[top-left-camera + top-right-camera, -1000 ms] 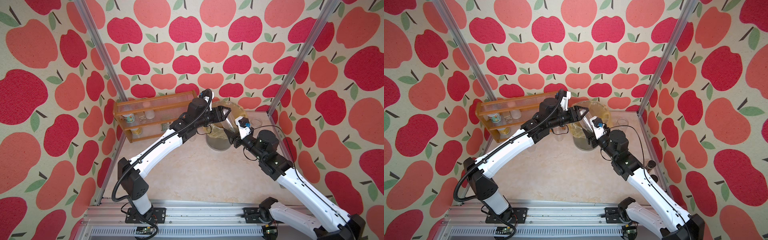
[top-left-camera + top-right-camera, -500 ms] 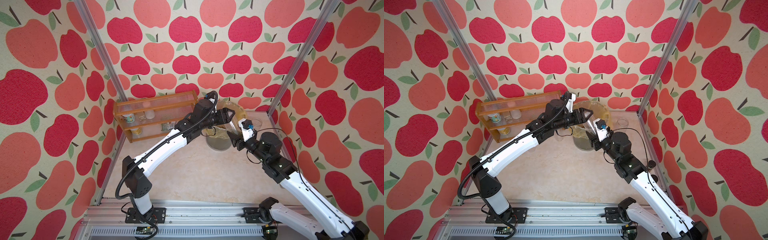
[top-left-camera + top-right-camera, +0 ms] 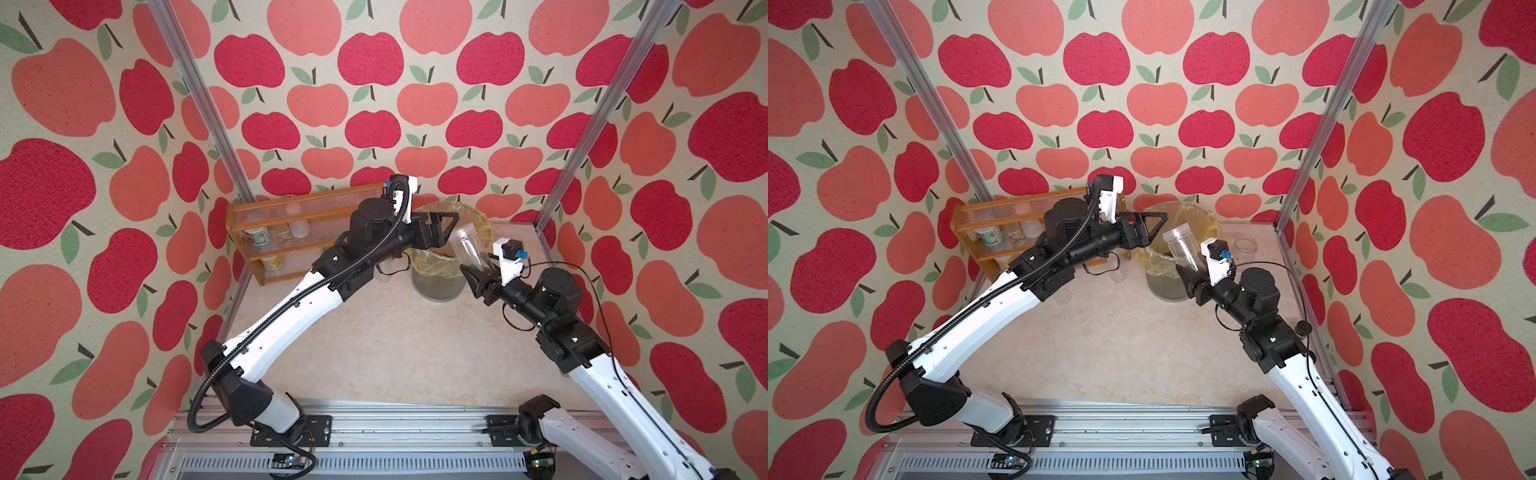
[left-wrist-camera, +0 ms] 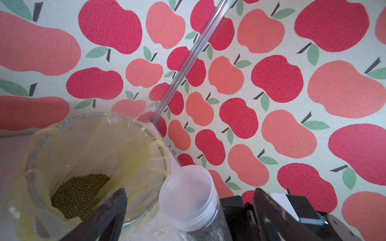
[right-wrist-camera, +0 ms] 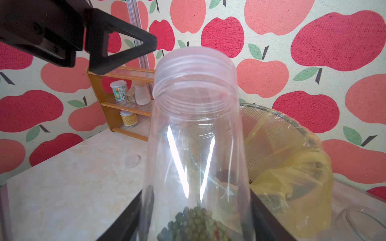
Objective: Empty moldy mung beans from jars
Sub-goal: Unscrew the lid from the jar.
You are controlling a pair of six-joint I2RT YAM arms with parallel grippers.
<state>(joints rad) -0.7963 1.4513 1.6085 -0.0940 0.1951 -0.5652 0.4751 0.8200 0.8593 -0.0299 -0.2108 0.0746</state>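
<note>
A tall slim clear jar (image 3: 469, 245) (image 3: 1183, 249) (image 5: 196, 125) leans over the edge of the bin, a translucent lid still on its mouth. My right gripper (image 3: 478, 270) (image 3: 1187, 274) (image 5: 198, 208) is shut on its lower end. A small heap of olive mung beans (image 5: 194, 223) lies at its bottom. My left gripper (image 3: 451, 232) (image 3: 1158, 232) (image 4: 190, 194) stands wide open beside the jar's mouth (image 4: 188, 194), touching nothing. More mung beans (image 4: 79, 196) lie inside the bin. A short clear jar (image 3: 1244, 246) (image 5: 359, 223) stands empty by the back right post.
The grey mesh bin (image 3: 438, 286) (image 3: 1165, 291) (image 4: 146, 133) with a yellow bag stands at the back middle. A wooden shelf (image 3: 291, 249) (image 3: 967, 220) (image 5: 98, 87) with cans fills the back left corner. A clear round lid (image 5: 132, 161) lies on the table.
My left gripper's jaws have sprung wide open at the jar's mouth. The right arm has drawn back a little with the jar still in its grip.
</note>
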